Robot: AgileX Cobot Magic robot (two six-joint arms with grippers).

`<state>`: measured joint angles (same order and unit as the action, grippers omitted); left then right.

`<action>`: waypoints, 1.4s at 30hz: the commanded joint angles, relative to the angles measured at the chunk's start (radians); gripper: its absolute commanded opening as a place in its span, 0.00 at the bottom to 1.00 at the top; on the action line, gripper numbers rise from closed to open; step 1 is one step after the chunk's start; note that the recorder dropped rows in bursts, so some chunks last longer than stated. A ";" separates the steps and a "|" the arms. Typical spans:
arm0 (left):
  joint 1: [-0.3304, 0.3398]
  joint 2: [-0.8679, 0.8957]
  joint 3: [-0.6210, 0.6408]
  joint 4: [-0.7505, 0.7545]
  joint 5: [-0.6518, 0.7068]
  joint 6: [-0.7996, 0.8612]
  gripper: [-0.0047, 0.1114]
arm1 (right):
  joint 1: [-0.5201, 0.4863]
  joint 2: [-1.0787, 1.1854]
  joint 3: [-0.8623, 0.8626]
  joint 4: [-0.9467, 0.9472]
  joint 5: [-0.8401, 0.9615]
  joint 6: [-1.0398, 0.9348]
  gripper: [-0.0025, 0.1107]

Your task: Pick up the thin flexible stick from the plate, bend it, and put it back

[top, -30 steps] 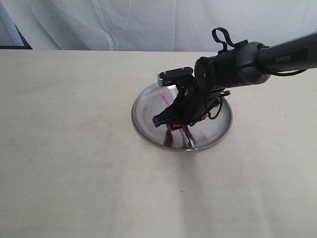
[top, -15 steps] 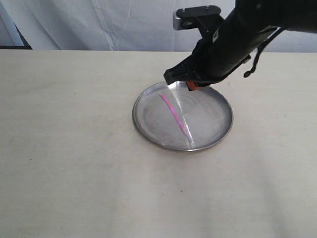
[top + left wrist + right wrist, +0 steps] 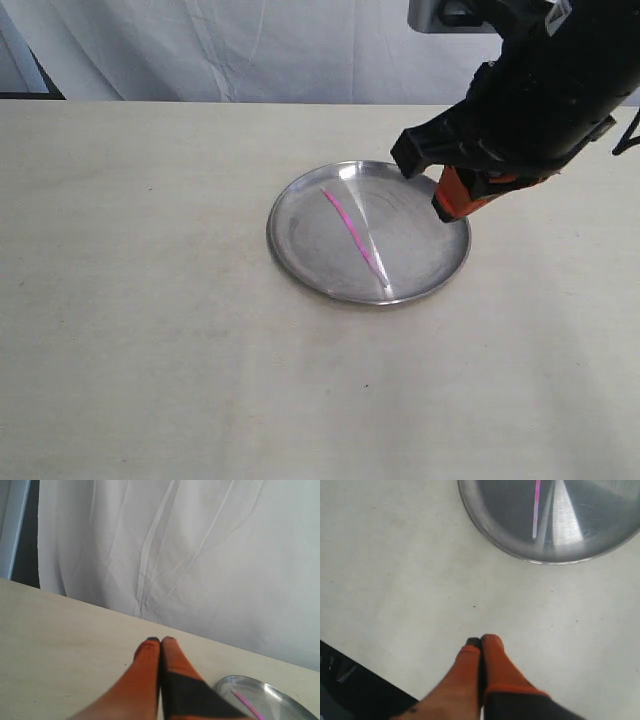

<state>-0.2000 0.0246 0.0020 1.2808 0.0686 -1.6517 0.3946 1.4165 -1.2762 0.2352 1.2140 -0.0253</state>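
The thin pink stick lies diagonally across the shiny steel plate, its pale end towards the plate's near rim. My right gripper hangs above the plate's right rim, orange fingers shut and empty, clear of the stick. In the right wrist view its fingertips are pressed together over bare table, with the plate and stick further off. The left gripper is shut with nothing in it, well away from the plate and the stick. The left arm does not show in the exterior view.
The plate sits on a wide beige tabletop. A white cloth backdrop hangs behind the table's far edge. A dark floor edge shows past the table in the right wrist view.
My right arm has risen off the plate and swung up and to the right. The stick it was down on now lies uncovered on the plate.
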 commanded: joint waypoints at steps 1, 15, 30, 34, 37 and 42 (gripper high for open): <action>-0.001 -0.001 -0.002 0.005 -0.001 0.000 0.04 | -0.003 -0.017 0.001 -0.019 0.007 -0.023 0.02; -0.001 -0.001 -0.002 0.005 -0.002 0.000 0.04 | -0.007 -0.545 0.602 -0.070 -0.828 0.051 0.02; -0.001 -0.001 -0.002 0.005 -0.002 0.000 0.04 | -0.433 -1.358 1.227 -0.150 -1.140 0.013 0.02; -0.001 -0.001 -0.002 0.005 -0.002 0.000 0.04 | -0.476 -1.417 1.268 -0.207 -1.133 0.013 0.02; -0.001 -0.001 -0.002 0.005 -0.002 0.000 0.04 | -0.483 -1.417 1.276 -0.204 -1.127 0.017 0.02; -0.001 -0.001 -0.002 0.005 -0.002 0.000 0.04 | -0.483 -1.417 1.276 -0.204 -1.088 0.017 0.02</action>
<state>-0.2000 0.0246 0.0020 1.2808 0.0672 -1.6517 -0.0828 0.0070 -0.0048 0.0378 0.1133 0.0000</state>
